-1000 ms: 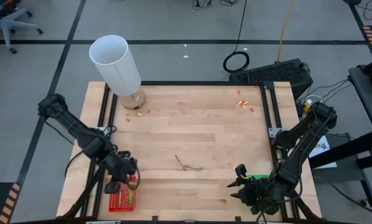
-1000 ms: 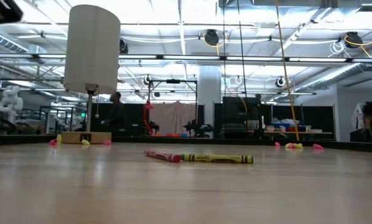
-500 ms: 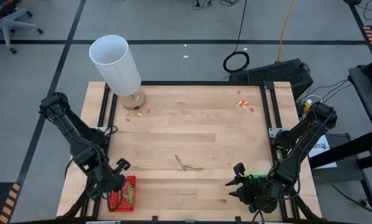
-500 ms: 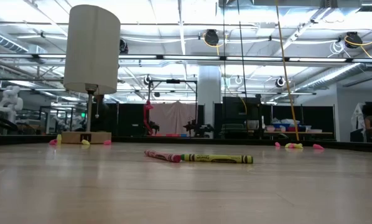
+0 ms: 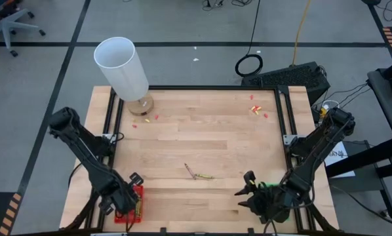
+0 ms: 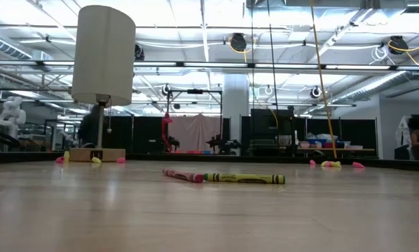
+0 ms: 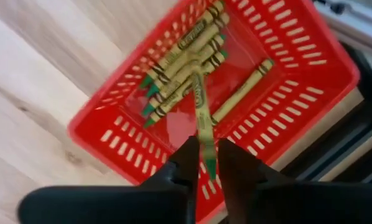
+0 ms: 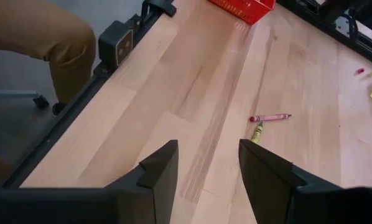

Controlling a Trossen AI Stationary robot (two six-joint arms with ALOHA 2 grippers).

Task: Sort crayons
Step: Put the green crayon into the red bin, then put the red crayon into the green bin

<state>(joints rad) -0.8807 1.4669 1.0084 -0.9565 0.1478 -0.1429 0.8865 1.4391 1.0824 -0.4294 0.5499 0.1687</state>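
Note:
A red tray (image 5: pixel 136 202) at the near left holds several olive-green crayons (image 7: pixel 180 62). My left gripper (image 5: pixel 122 196) is over it, opening to let go of one more olive crayon (image 7: pixel 201 118). A reddish crayon (image 5: pixel 190 170) and an olive crayon (image 5: pixel 206 176) lie flat on the table's middle; they also show in the low view (image 6: pixel 183 175) (image 6: pixel 244 179) and in the right wrist view (image 8: pixel 270 117) (image 8: pixel 257 132). My right gripper (image 5: pixel 245 192) is open and empty at the near right, its fingers toward these two. My left gripper has the olive crayon's near end (image 7: pixel 208 163) loose between its two parting fingers, from above and pointing down into the tray. The crayon runs on from the fingers over the crayons in the tray; whether its far end rests on them I cannot tell.
A white lamp (image 5: pixel 120 65) stands on its wooden base at the far left corner. Tiny red and yellow scraps lie near it (image 5: pixel 147 118) and at the far right (image 5: pixel 256 110). Something green (image 5: pixel 269 188) sits under my right arm. A person's leg (image 8: pixel 43 37) shows beyond the table.
My left gripper has gone toward the table's near edge and now stands over the red tray with the crayon. The two crayons on the table have not moved.

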